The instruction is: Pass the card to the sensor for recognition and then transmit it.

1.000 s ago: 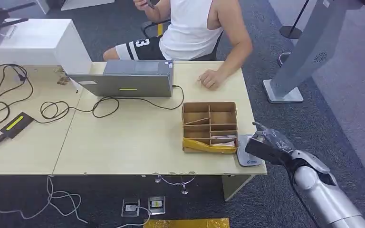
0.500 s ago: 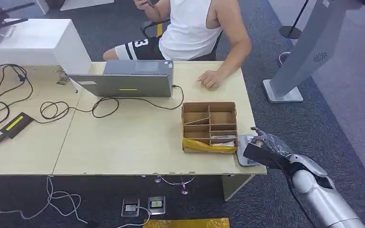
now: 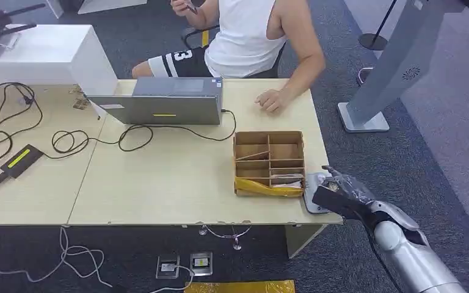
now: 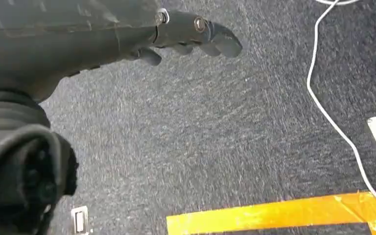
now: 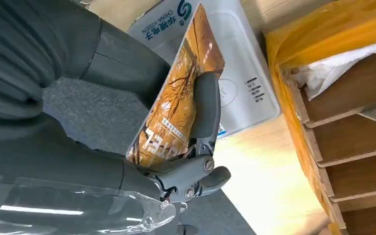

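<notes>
Right wrist view: card [image 5: 178, 105] is gripped by right hand [image 5: 142, 127] just over sensor [image 5: 235, 78]; recognition is judged underway, transmission outstanding. Left hand [image 4: 127, 36] is empty, loosely open.

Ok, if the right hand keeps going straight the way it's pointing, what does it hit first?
Most likely the white sensor pad: the right hand holds the card edge-on over it, with the cardboard organizer just beyond. How far the card is above the pad is unclear.

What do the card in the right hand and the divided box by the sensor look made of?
Card: probably glossy printed plastic or coated stock; thin, with an orange picture. Divided box: likely brown corrugated cardboard, matte, thin partitions, with yellow tape along one edge.
</notes>
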Controlling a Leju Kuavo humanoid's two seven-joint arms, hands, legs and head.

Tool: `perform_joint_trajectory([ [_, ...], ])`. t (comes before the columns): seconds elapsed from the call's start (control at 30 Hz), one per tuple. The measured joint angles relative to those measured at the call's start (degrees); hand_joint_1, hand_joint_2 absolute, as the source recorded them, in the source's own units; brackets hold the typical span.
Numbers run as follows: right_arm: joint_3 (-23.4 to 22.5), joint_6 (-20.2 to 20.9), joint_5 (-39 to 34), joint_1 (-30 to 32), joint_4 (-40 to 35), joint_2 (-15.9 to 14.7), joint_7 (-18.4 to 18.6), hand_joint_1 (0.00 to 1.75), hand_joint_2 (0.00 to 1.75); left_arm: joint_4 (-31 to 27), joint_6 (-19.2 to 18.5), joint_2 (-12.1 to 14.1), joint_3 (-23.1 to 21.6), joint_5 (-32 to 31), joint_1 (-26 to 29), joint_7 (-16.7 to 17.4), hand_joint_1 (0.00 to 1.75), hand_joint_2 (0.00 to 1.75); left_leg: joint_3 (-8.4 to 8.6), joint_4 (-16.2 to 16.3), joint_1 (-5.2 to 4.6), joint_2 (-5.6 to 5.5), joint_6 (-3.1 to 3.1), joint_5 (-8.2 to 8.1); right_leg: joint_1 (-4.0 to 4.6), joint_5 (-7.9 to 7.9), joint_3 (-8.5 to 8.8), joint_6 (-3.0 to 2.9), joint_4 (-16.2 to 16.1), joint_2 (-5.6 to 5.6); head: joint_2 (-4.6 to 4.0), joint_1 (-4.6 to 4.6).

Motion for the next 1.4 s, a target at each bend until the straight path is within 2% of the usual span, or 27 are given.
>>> perform_joint_trajectory([
  [0.2,-0.90,0.20,0.42,-0.23,-0.04,0.00,0.11,1.75,1.75,0.00,-0.09,0.11,-0.02,-0.26,0.01,-0.02,0.00,0.00,-0.02,0.00,0.00,0.00,0.00,0.00,0.00,0.00,0.03,0.00,0.00,-0.02,0.00,0.02],
  [0.43,-2.53,1.03,1.83,-4.49,-0.07,-0.26,0.02,1.75,1.75,0.02,-0.17,0.31,-0.02,-0.72,-0.01,-0.11,0.00,0.00,0.00,0.01,-0.01,0.00,0.00,0.01,-0.01,0.01,0.02,0.00,0.00,-0.02,0.00,0.02],
  [0.6,-2.86,1.07,1.90,-5.00,-0.07,-0.26,0.02,1.75,1.75,0.00,-0.20,0.31,-0.02,-0.72,-0.01,-0.13,0.00,0.00,-0.03,0.00,-0.01,-0.01,0.00,0.00,-0.01,0.00,0.02,0.00,0.00,-0.02,-0.02,0.00],
  [0.77,-3.45,0.00,3.41,-6.44,-0.07,-0.33,-0.96,1.75,1.75,0.02,-0.42,0.33,-0.04,-1.31,-0.01,-0.33,0.00,0.00,-0.07,0.00,-0.02,0.00,0.00,0.00,-0.03,0.01,-0.01,0.00,0.01,-0.01,0.00,0.00],
  [1.1,-4.00,-2.71,8.39,-26.14,3.06,-0.85,-7.17,1.75,1.75,0.00,-1.51,0.39,-1.11,-3.32,-0.90,-0.48,0.00,0.00,-0.11,0.01,-0.05,-0.01,0.01,0.09,-0.05,0.10,-0.03,0.03,0.03,-0.04,-0.02,0.02],
  [1.23,-3.10,-4.48,11.02,-33.46,7.85,0.72,-9.97,1.75,1.75,0.00,-2.08,0.28,-1.57,-4.20,-1.55,-0.48,0.00,0.00,-0.17,0.01,-0.04,-0.01,0.01,0.09,-0.04,0.10,-0.08,0.03,0.03,-0.02,0.00,0.00],
  [1.4,-1.02,-5.79,13.39,-38.35,13.65,3.46,-11.41,1.75,1.75,-0.15,-2.36,0.13,-2.53,-4.55,-2.27,-0.44,0.00,0.00,-0.20,0.00,-0.01,-0.04,0.01,0.09,-0.01,0.09,-0.08,0.03,0.04,-0.05,0.00,-0.02],
])
